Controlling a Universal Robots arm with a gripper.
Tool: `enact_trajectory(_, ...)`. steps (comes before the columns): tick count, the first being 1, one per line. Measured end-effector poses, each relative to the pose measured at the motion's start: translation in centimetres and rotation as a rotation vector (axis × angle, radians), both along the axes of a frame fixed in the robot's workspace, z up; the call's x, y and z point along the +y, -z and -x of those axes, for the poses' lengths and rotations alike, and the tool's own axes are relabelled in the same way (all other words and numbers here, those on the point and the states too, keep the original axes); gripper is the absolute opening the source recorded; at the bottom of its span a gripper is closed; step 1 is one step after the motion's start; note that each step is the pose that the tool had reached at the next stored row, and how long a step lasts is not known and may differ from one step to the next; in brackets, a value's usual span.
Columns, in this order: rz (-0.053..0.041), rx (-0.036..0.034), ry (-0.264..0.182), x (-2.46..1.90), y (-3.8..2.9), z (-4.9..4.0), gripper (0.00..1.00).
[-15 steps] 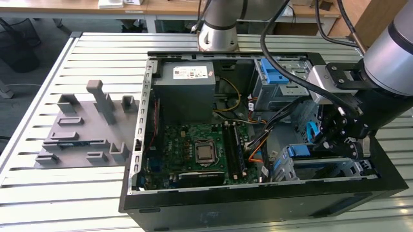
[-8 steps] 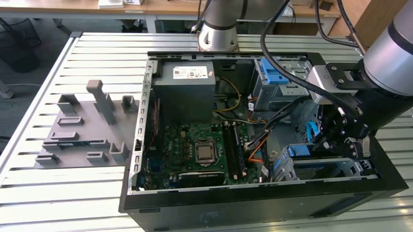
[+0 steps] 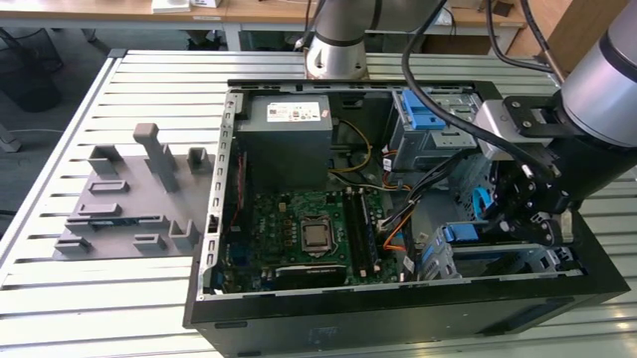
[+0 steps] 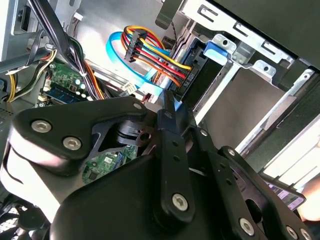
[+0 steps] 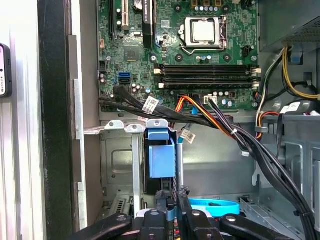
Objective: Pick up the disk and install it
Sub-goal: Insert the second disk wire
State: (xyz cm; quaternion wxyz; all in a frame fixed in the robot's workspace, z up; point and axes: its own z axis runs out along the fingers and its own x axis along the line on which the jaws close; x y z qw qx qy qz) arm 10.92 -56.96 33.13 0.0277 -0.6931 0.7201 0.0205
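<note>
Inside the open computer case (image 3: 214, 224), the gripper (image 5: 171, 212), fingers part open and holding nothing, is poised over the drive bay (image 5: 120, 170) just below.

The desk (image 3: 70, 134) has a top of pale metal slats running side to side, with dark grooves between them. Beyond its far edge stand wooden-topped tables (image 3: 259, 11) on light legs, with small white items on them. A brown wooden panel (image 3: 587, 30) rises at the far corner on the exterior view's right. The floor (image 3: 30, 171) off the desk's edge on the exterior view's left is grey, and a dark bin-like shape (image 3: 25, 78) stands there. Lighting is even and bright.
</note>
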Motion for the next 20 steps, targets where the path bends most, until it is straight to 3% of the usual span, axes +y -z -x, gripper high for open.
enact_trajectory(10, 0.0002, 0.0001, 0.000, 0.00, -1.19, 0.00, 0.24)
enact_trajectory(20, -0.0003, 0.0002, 0.000, 0.00, -1.83, 0.00, 0.24)
